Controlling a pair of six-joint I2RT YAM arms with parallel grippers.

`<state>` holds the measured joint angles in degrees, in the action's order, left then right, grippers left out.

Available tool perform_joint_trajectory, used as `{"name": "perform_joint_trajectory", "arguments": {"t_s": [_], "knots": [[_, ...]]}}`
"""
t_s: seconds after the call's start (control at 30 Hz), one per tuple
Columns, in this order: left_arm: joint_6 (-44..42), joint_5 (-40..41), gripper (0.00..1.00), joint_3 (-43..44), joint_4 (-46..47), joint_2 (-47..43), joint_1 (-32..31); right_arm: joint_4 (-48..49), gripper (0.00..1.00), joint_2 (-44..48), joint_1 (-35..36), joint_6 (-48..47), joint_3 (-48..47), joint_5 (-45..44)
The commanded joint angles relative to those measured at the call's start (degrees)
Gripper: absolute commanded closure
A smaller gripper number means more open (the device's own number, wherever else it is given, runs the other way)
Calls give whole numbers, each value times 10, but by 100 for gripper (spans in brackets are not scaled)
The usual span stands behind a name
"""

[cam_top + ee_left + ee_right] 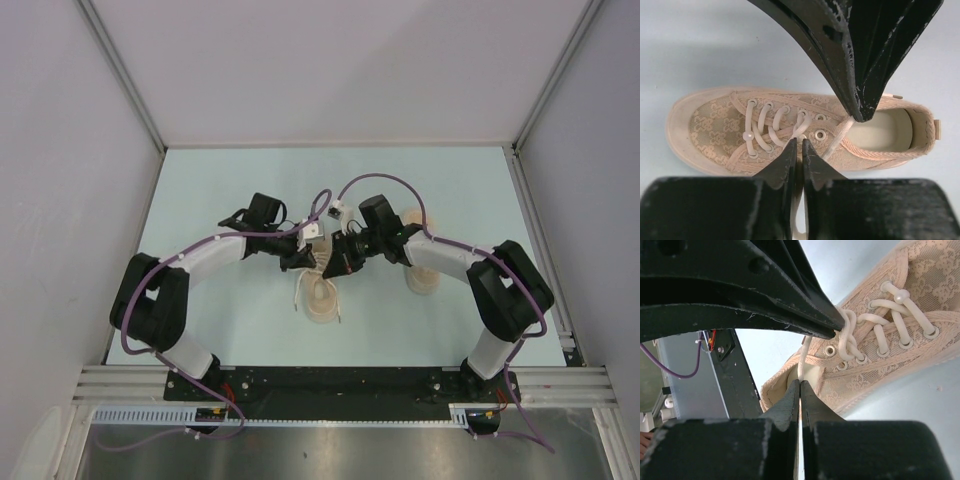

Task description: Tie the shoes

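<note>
Black fingers (785,167) of the left gripper (800,146) fill the bottom centre of the left wrist view, pinched shut on a lace (790,134) of the shoe (710,125), which lies toe-left across mid-frame. At the bottom centre of its own view, the right gripper (800,386) is clamped on a strand (802,357) rising toward the eyelets. From above, both grippers meet over this shoe at centre frame; the second shoe (424,282) lies to its right on the table (250,180), partly under the right arm (450,258)

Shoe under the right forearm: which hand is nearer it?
Right. The right hand sits just left of that shoe; the left hand is farther left. Both grip lace over the other shoe.
</note>
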<state>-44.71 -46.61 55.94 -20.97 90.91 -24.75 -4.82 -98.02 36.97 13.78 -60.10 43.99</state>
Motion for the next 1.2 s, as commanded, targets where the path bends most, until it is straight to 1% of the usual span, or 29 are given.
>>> {"name": "perform_joint_trajectory", "arguments": {"t_s": [0.0,0.03,0.07,0.1,0.3,0.4,0.43,0.63,0.77,1.07,1.17], "knots": [[-18,-12,93,22,-5,-5,-6,15,100,-9,3,12,-1,8],[-2,-16,99,18,10,-8,-6,16,100,-10,4,12,-1,6],[9,-16,100,15,21,-11,-6,18,100,-13,5,19,-1,7],[41,-14,100,12,33,-17,-6,20,100,-15,6,21,-1,7],[105,-24,100,7,71,-24,-5,39,100,-27,6,52,-1,-5],[122,-27,100,6,71,-25,-6,44,100,-34,6,72,-1,-15],[124,-28,100,7,69,-24,-5,68,100,-37,5,79,-1,-19],[158,-32,100,-6,70,-31,-4,118,100,-50,-2,135,-1,-39],[195,-31,100,-16,83,-41,1,114,100,-56,-12,149,-1,-64],[233,-37,100,-27,92,-43,23,99,100,-56,-16,161,-1,-105],[245,-40,100,-30,93,-45,25,103,100,-60,-14,171,-1,-106]]}}
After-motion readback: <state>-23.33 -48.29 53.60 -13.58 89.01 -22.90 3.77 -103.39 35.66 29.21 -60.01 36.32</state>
